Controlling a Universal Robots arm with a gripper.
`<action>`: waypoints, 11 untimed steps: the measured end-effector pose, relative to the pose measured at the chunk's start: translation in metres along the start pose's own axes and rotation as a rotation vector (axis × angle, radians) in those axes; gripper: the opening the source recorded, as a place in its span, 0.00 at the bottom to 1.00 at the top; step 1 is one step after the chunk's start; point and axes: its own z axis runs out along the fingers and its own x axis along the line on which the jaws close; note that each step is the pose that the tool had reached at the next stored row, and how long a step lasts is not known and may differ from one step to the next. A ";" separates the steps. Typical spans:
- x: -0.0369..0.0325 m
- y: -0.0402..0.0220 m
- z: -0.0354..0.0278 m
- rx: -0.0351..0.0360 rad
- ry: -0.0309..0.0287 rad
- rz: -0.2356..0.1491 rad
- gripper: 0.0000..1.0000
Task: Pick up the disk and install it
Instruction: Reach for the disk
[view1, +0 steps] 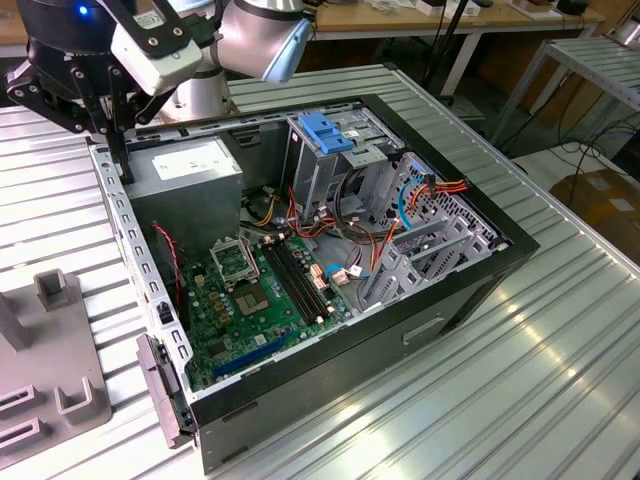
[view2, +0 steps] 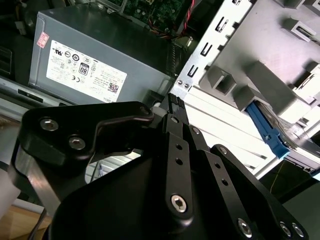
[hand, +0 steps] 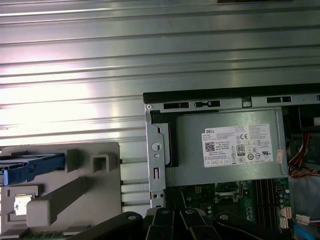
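- Closest to the lens in the second wrist view is the pincer (view2: 175, 106), all black links and screws. It's together. It isn't carrying the disk, though.
- Just past the pincer sits the grey power supply (view2: 100, 55) with its white sticker, tucked into a corner of the open PC case (view1: 420, 330). In the exterior view the pincer hangs over the case rim at that same corner.
- Meanwhile the disk (hand: 34, 167) is parked in a grey holder (hand: 75, 195) on the counter (view1: 500, 400), outside the case. It's off to one side of the pincer and well apart from it (mostly you just see its blue side rail poking out of the holder).
- On the other side of the pincer, past the power supply and deeper in the case, is the drive cage (view1: 325, 135) with the blue handle. It's well apart from the pincer too.
- Progress-wise I'd call it basically square one. The disk hasn't been picked up and nothing is touching it. Both the grab and the install are left to do, as far as these shots show.
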 end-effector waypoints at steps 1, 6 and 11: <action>0.0005 -0.0001 0.0000 0.0000 0.0000 0.000 0.10; 0.0035 -0.0003 -0.0001 0.0000 0.0000 0.000 0.10; 0.0058 -0.0004 -0.0002 0.0000 0.0000 0.000 0.10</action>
